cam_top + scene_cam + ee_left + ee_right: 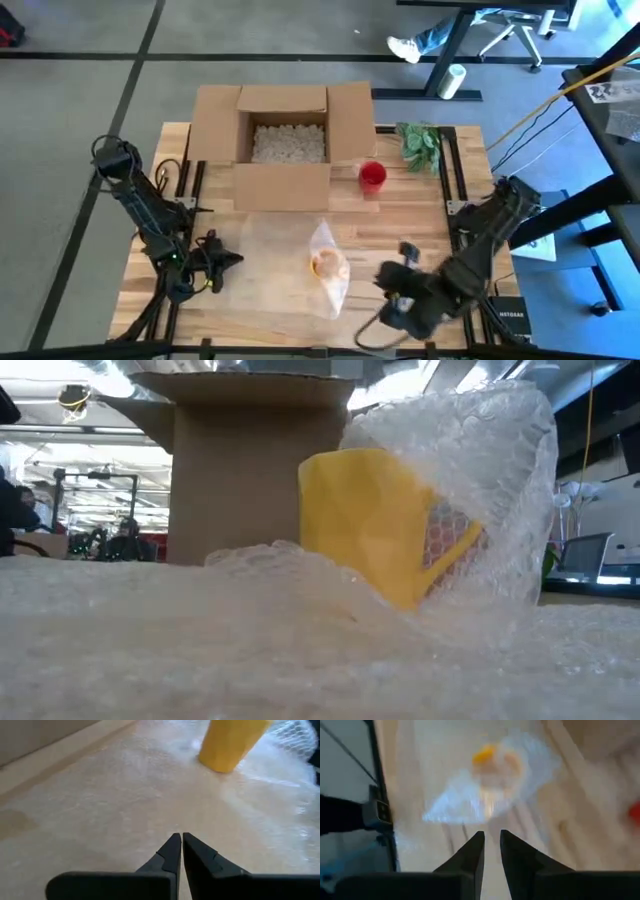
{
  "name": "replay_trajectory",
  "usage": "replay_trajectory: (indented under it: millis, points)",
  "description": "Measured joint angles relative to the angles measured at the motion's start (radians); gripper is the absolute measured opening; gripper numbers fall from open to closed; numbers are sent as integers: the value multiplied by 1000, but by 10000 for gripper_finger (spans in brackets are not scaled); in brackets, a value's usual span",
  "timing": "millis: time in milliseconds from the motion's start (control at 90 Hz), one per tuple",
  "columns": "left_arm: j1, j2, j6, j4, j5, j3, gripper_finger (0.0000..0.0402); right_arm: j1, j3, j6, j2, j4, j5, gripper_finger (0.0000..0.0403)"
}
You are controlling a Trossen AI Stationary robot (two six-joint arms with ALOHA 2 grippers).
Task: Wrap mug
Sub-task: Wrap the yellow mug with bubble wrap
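Wooden slats make up your tabletop point(270, 215), with an open cardboard box point(285, 130) of packing fill at the far edge, a small red cup point(372, 175) beside it and a bit of green foliage point(420, 140) at the far right corner.

Your mug point(327, 264) is yellow and sits near the tabletop's middle, toward the near edge, on a sheet of bubble wrap point(270, 262). The low view shows 1 flap of that wrap already folded up and over the mug's right side, while the left side of the mug is bare and the rest of the sheet lies flat to the left.

You are partway through the wrapping: 1 side covered, 1 side open.

Your left pincer point(181, 842) rests low over the flat part of the sheet, left of the mug and apart from it, fingers nearly closed with only a slit between them and nothing held. Your right pincer point(491, 842) is raised to the right of the mug, clear of the wrap, fingers close together with a narrow gap, empty.

Next, you probably need to part the left fingers, pinch the free edge of the sheet, and draw it over the bare side. Watch that the light mug does not tip or slide as the sheet lifts.
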Motion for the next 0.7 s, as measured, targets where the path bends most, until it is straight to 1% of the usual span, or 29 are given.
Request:
replay_trajectory:
  millis: [100,189,267,322,400,467,600,667,700]
  points:
    - [-8,-2,-90,-71,10,0,0,64,-163,130,-13,170,28,49]
    - [-8,-22,-157,-130,82,0,0,91,-283,157,-14,387,46,49]
    - [-5,-50,-160,-147,126,0,0,98,-369,158,-14,543,51,49]
    - [-5,-77,-134,-136,134,0,0,97,-416,158,-14,618,57,49]
    - [-5,-121,-109,-145,136,0,0,96,-467,159,-14,691,73,49]
    - [-5,-154,-116,-171,136,0,0,96,-495,159,-14,733,81,49]
    - [7,-192,-256,-279,164,0,0,95,-510,156,-14,765,82,49]
    - [27,-194,-315,-302,197,0,0,95,-510,148,-14,769,82,49]
    - [39,-194,-320,-299,209,0,0,95,-510,138,-14,770,82,49]
